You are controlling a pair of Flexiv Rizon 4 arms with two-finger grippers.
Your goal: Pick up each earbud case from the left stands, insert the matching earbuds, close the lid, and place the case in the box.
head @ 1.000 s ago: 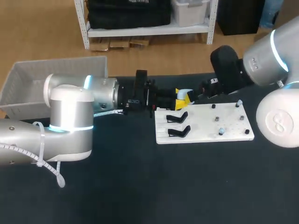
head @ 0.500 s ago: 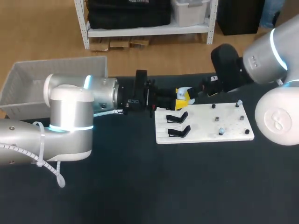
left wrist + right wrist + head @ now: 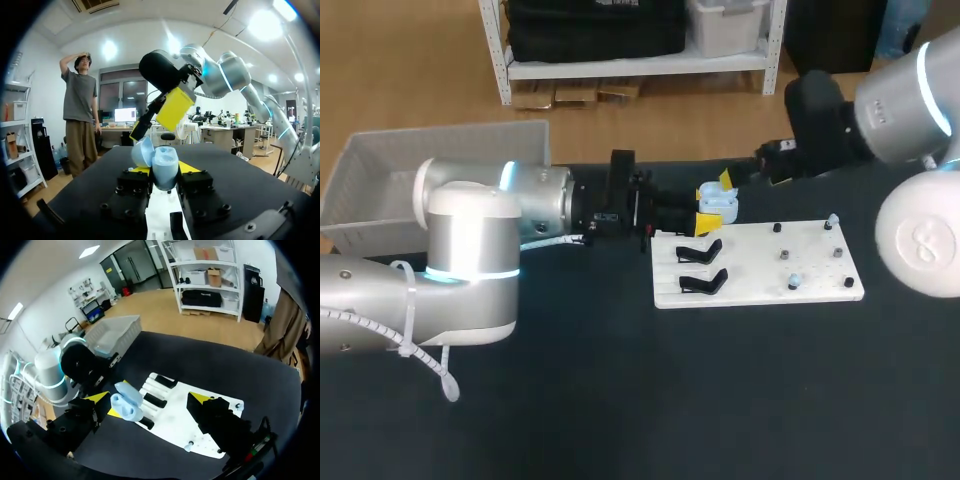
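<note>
Left gripper (image 3: 165,171) is holding the blue earbud case (image 3: 718,199) lid-open over the white board's (image 3: 760,268) far edge, jaws clamping it. Right gripper (image 3: 149,399) is hovering near, jaws wide, seemingly empty. An off-line approach is risking twisting the case loose.

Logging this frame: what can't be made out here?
- Inside of the earbud case: too small in the head view, and the left wrist view shows only its outer shell, so I cannot tell whether earbuds are in it.
- Small pieces on the white board: too small in the head view to tell earbuds from pegs.
- Box: its near part is hidden behind the left arm.
</note>
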